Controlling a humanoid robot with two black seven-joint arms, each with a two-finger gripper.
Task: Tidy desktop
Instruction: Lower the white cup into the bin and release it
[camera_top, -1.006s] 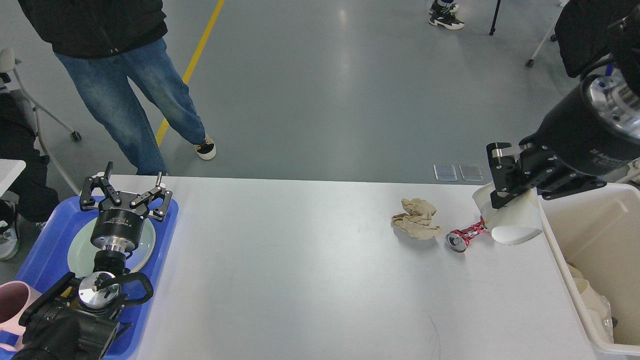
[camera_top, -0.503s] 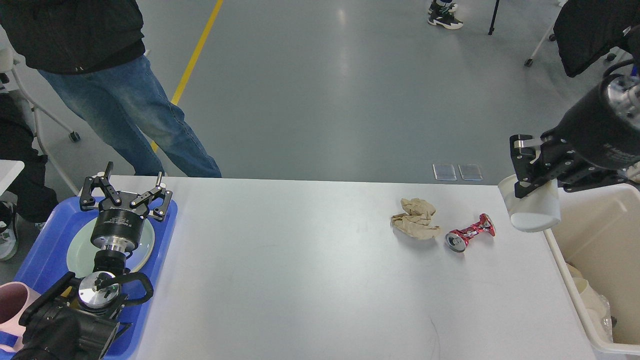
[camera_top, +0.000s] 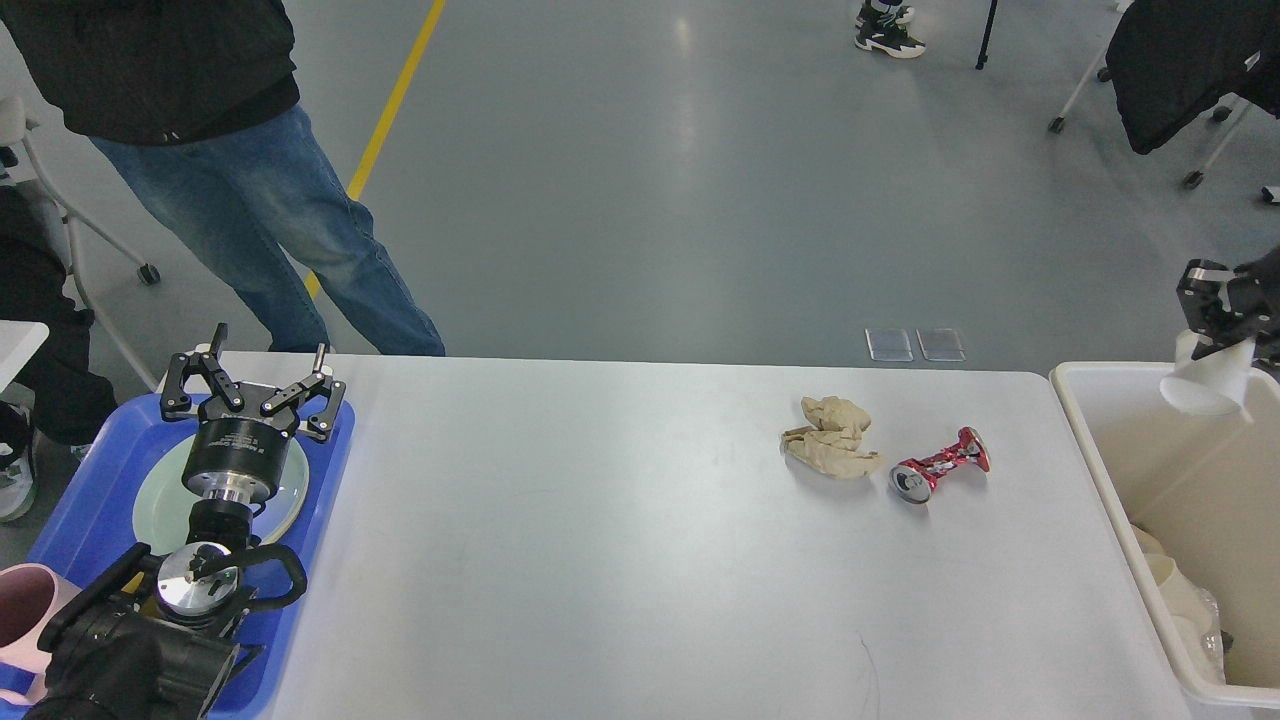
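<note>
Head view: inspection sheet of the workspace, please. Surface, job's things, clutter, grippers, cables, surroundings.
Surface: desktop, white, mostly bare; faint scuff marks near the front edge.
Job's things: crumpled brown paper and crushed red can lie side by side, right of centre.
Clutter: blue tray at the left edge holds a pale green plate; pink mug at its near corner. Cream bin at the right edge, with trash inside.
Grippers: left gripper open, hanging over the plate. Right gripper shut on a white cup, over the bin.
Cables: nothing seen.
Surroundings: person in jeans stands at the far left corner; grey floor, yellow line.
</note>
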